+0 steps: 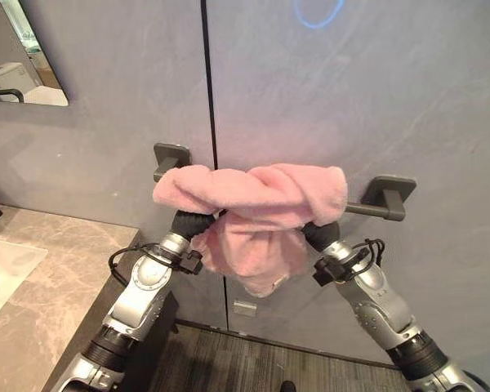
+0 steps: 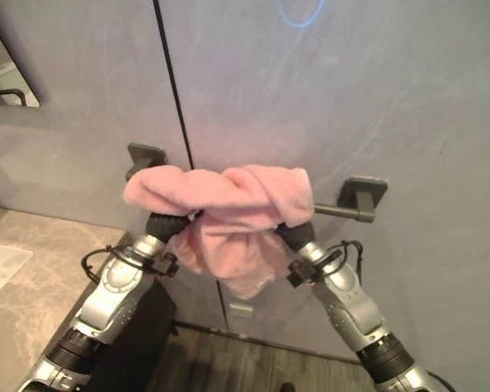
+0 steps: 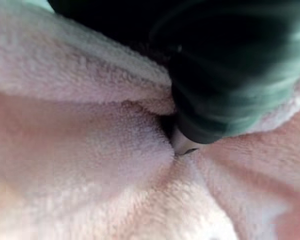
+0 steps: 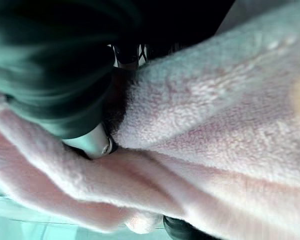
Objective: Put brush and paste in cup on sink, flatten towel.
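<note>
1. The pink towel [image 1: 253, 196] hangs bunched and twisted over a dark wall rail [image 1: 367, 210] on the grey wall [image 1: 351, 98], its top rolled into a thick sausage along the bar and a crumpled lobe drooping below the middle.
2. The left hand [image 1: 189, 222] reaches up under the towel's left part and the right hand [image 1: 320, 235] under its right end; only their dark ribbed covers show, the fingers lost in the cloth.
3. In each wrist view, plush folds press round the cover and one silver finger base peeps out, so I cannot tell whether either hand is spread or pinching fabric.
4. The marble surface [image 1: 57, 302] with the sink [image 1: 4, 265] lies to the left, well apart from the towel. A mirror [image 1: 28, 57] hangs above it.
5. Handling, as a judgement: the towel looks light, thick, soft and limp, grippy rather than slick, and unbreakable. It will sag and follow any pull instead of holding shape.
6. Best hold is likely the two outer edges of the roll, near the rail brackets, pinching the hem and drawing the ends apart along the bar so the twist opens.
7. Pulling down on the middle lobe risks dragging the whole towel off the rail.
</note>
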Available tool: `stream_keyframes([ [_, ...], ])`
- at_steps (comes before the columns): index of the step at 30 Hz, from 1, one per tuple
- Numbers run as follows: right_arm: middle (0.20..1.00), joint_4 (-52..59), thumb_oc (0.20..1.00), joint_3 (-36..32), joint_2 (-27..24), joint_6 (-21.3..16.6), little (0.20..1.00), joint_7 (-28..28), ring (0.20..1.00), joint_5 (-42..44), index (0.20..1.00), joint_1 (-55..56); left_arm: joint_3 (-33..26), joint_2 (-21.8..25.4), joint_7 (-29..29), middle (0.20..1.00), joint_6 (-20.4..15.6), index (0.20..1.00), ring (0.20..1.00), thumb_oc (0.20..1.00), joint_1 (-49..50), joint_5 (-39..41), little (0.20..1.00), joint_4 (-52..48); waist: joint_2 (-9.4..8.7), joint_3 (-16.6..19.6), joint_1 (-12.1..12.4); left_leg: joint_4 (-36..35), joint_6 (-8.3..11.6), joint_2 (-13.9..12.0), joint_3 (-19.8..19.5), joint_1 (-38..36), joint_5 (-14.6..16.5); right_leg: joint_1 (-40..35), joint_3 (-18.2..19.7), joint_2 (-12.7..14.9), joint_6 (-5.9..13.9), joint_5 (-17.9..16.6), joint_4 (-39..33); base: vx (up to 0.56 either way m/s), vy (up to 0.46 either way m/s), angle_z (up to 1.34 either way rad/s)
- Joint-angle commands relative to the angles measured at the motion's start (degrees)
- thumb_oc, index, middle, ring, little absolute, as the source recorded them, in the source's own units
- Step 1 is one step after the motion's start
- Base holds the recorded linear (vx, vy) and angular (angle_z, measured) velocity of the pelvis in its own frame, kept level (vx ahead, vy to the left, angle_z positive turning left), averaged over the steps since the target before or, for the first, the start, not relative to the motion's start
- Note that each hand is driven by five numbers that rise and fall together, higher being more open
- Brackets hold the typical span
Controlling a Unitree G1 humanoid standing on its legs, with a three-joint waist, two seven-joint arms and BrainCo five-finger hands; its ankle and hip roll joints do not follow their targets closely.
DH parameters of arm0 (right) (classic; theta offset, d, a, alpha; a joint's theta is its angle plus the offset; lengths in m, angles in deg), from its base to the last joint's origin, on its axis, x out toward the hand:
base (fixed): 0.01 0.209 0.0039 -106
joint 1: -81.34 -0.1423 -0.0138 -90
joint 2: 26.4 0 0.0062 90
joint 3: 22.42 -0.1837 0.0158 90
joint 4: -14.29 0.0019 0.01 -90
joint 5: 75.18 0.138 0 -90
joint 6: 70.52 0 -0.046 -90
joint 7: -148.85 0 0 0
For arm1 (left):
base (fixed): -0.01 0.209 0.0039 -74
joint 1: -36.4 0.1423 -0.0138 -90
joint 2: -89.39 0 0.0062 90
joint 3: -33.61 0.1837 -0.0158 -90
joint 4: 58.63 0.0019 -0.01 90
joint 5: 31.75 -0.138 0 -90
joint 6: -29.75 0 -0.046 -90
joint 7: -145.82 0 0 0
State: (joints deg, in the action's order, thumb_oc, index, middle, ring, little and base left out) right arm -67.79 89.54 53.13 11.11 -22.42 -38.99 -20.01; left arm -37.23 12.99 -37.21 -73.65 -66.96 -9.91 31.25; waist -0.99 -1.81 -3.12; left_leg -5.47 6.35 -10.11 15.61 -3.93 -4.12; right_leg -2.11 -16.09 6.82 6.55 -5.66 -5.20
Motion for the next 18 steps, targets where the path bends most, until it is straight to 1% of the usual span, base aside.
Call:
stream_keyframes([
  [1,0.200,1.2,0.200,-2.2,3.2,-2.5,0.200,-2.5,0.200,-5.4,0.200,-2.0,-0.8,1.9,2.9,0.947,-1.1,0.947,0.947,0.947,-5.6,-3.5,0.947,8.0,-1.41,-0.7,0.1,0.6,0.35,2.3,2.8,-4.4,0.9,-3.3,-0.2,1.1,2.65,3.3,3.6,0.01,0.048,0.01],
  [2,0.200,1.3,0.200,-2.6,3.7,-3.0,0.200,-3.1,0.200,-6.7,0.200,0.3,-0.6,0.9,3.8,1.000,-0.4,1.000,1.000,1.000,-5.7,-4.0,1.000,11.2,-1.26,-0.9,-0.5,0.6,0.28,2.3,3.0,-4.5,1.0,-3.2,0.1,1.1,2.69,3.4,4.1,0.01,0.045,0.00],
  [5,0.200,2.2,0.200,-4.0,3.9,-3.7,0.200,-3.8,0.200,-9.9,0.200,4.4,-0.6,-0.5,4.8,1.000,-0.2,1.000,1.000,1.000,-5.3,-6.0,1.000,15.7,-1.01,-1.0,-1.5,0.5,0.20,2.2,3.4,-4.8,1.1,-3.0,0.5,1.1,2.74,3.7,4.6,0.00,0.013,0.00],
  [9,0.200,2.7,0.200,-5.0,4.4,-4.5,0.200,-4.4,0.200,-11.1,0.200,8.2,-0.8,-2.0,6.1,1.000,0.1,1.000,1.000,1.000,-4.0,-8.2,1.000,19.0,-0.69,-1.1,-2.2,0.6,0.14,2.3,3.9,-5.1,1.2,-2.8,0.9,1.0,2.83,3.8,4.8,0.01,0.015,-0.04],
  [10,0.216,2.5,0.216,-5.0,4.4,-4.7,0.216,-4.5,0.216,-11.5,0.216,8.8,-1.1,-2.2,6.8,1.000,0.2,1.000,1.000,1.000,-3.5,-9.1,1.000,19.6,-0.65,-1.1,-2.3,0.6,0.12,2.3,4.0,-5.2,1.2,-2.7,1.0,1.0,2.83,3.8,4.9,0.00,0.016,-0.08],
  [11,0.809,2.3,0.809,-4.9,4.3,-4.6,0.809,-4.4,0.809,-11.8,0.809,9.3,-1.6,-2.6,7.4,1.000,0.3,1.000,1.000,1.000,-2.9,-9.6,1.000,20.1,-0.63,-1.2,-2.4,0.6,0.11,2.3,4.1,-5.2,1.2,-2.7,1.1,1.0,2.83,3.8,4.9,0.00,0.012,-0.10],
  [12,1.000,2.4,1.000,-4.9,4.2,-4.6,1.000,-4.6,1.000,-12.4,1.000,9.8,-2.3,-2.9,8.3,1.000,0.5,1.000,1.000,1.000,-2.1,-10.6,1.000,20.5,-0.60,-1.3,-2.4,0.7,0.10,2.3,4.1,-5.3,1.2,-2.6,1.2,1.0,2.82,3.8,4.9,0.00,0.010,-0.10],
  [16,1.000,2.6,1.000,-6.2,4.6,-5.0,1.000,-5.9,1.000,-12.8,1.000,12.4,-5.3,-3.5,12.4,1.000,2.1,1.000,1.000,1.000,1.8,-16.0,1.000,19.4,-0.42,-1.4,-2.3,0.8,0.07,2.3,4.2,-5.2,1.3,-2.6,1.2,1.1,2.87,3.7,4.6,0.00,0.005,-0.14],
  [17,1.000,3.4,1.000,-8.6,4.6,-5.1,1.000,-7.3,1.000,-13.1,1.000,14.3,-8.3,-3.2,13.0,1.000,1.9,1.000,1.000,1.000,5.8,-15.0,1.000,16.8,-0.33,-1.6,-2.1,0.9,0.08,2.4,4.2,-5.1,1.2,-2.7,1.1,1.2,2.93,3.5,4.3,-0.01,0.010,-0.08],
  [18,1.000,3.5,1.000,-8.6,4.5,-5.1,1.000,-7.3,1.000,-13.1,1.000,14.4,-8.3,-3.2,12.9,1.000,2.0,1.000,1.000,1.000,6.0,-15.0,1.000,16.7,-0.32,-1.5,-2.2,0.9,0.08,2.4,4.1,-5.1,1.2,-2.7,1.1,1.2,2.94,3.5,4.3,0.00,0.019,-0.04],
])
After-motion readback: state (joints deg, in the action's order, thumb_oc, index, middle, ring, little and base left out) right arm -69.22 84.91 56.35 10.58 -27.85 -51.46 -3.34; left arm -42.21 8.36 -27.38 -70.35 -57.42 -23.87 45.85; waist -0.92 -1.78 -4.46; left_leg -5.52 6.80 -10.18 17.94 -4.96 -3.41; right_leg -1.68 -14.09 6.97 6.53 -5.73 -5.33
